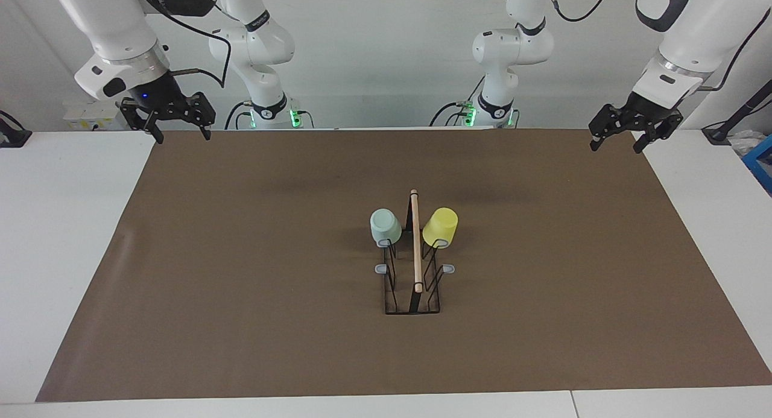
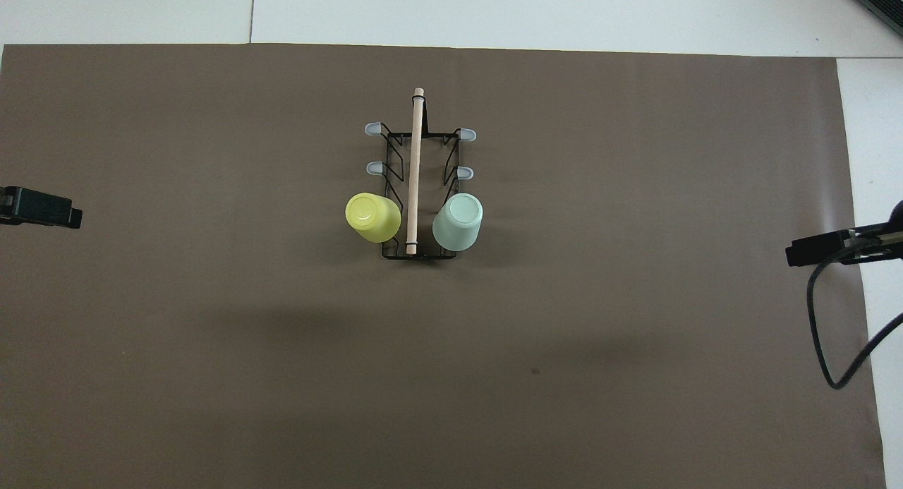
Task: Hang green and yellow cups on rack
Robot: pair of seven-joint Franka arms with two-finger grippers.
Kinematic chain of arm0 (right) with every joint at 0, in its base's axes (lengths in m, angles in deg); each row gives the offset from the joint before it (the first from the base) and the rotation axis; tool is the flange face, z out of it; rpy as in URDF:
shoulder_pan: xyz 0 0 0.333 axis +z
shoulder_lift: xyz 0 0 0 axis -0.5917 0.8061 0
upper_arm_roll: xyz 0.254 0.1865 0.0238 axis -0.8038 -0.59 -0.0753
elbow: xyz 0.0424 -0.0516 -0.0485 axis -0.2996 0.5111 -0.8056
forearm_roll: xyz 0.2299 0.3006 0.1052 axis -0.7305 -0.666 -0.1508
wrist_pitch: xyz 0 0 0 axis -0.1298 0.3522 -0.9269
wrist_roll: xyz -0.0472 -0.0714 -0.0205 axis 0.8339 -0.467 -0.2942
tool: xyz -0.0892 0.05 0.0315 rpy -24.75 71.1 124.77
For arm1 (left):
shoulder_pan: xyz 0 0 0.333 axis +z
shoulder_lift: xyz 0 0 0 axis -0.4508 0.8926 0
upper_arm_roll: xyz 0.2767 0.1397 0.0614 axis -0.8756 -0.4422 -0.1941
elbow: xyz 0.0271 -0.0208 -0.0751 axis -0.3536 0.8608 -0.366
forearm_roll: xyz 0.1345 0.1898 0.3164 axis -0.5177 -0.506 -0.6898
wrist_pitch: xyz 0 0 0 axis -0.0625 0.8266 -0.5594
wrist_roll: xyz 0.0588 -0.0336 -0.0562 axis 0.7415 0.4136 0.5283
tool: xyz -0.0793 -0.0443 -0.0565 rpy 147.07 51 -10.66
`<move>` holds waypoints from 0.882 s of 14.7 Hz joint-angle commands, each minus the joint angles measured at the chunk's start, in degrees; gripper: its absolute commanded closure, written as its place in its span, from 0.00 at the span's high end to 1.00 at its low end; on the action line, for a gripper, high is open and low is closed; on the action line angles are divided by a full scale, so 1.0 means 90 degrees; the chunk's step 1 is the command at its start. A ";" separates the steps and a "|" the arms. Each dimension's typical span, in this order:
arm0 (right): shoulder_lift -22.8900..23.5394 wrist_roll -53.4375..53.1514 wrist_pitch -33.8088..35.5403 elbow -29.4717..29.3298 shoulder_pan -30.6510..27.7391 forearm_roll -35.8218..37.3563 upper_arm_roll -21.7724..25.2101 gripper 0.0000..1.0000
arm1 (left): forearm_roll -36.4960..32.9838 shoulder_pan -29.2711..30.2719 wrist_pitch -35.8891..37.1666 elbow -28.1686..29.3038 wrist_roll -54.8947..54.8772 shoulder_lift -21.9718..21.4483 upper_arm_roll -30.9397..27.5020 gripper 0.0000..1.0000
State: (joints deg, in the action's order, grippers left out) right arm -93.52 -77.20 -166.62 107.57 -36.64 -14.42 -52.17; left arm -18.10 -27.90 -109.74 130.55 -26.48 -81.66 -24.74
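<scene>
Green cup [image 1: 385, 226] and yellow cup [image 1: 441, 227] hang on the rack [image 1: 415, 285], well apart from both tools; left tool [image 1: 619, 145] and right tool [image 1: 180, 133] released, empty.

Rack [image 1: 413, 285]: black wire frame, pale wooden rod [image 1: 415, 240] along the top, grey tips on the side pegs [image 1: 448, 268]. Hung on the rack's pegs nearest the robots: pale mint green cup [image 1: 385, 226], plain, toward the right arm's end; bright yellow cup [image 1: 440, 227], plain, toward the left arm's end. Beneath the rack: plain brown mat [image 1: 241, 255] on a white table [image 1: 54, 225]; well apart from the rack, white arms carrying the black left gripper [image 1: 619, 144] and the black right gripper [image 1: 183, 136].
</scene>
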 commanded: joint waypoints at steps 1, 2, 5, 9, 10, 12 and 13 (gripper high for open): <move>-0.0056 -0.0116 -0.0069 -0.0070 -0.0009 0.0006 -0.0036 1.00 | 0.0067 0.0035 -0.0115 0.0087 -0.0100 -0.0084 0.0012 1.00; -0.0056 -0.0116 -0.0069 -0.0070 -0.0009 0.0006 -0.0036 1.00 | 0.0048 0.0035 -0.0115 0.0078 -0.0100 -0.0074 0.0012 1.00; -0.0056 -0.0106 -0.0069 -0.0070 -0.0019 0.0006 -0.0026 1.00 | 0.0018 0.0005 -0.0086 0.0077 -0.0304 -0.0064 0.0012 1.00; -0.0056 -0.0097 -0.0069 -0.0070 -0.0019 0.0006 -0.0026 1.00 | -0.0021 -0.0024 -0.0086 0.0087 -0.0325 -0.0074 0.0012 1.00; -0.0056 -0.0097 -0.0069 -0.0070 -0.0019 0.0006 -0.0026 1.00 | -0.0021 -0.0024 -0.0086 0.0087 -0.0315 -0.0074 0.0012 1.00; -0.0056 -0.0087 -0.0069 -0.0070 -0.0019 0.0006 -0.0016 1.00 | -0.0021 -0.0024 -0.0076 0.0107 -0.0324 -0.0084 0.0012 1.00; -0.0056 -0.0087 -0.0069 -0.0070 -0.0019 0.0006 -0.0016 1.00 | -0.0021 -0.0014 -0.0057 0.0107 -0.0325 -0.0084 0.0012 1.00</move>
State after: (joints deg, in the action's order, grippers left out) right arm -93.54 -77.20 -166.62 106.77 -36.64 -14.42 -52.19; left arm -18.12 -27.95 -109.82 130.58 -28.51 -81.65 -24.55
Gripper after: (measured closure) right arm 0.000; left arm 0.000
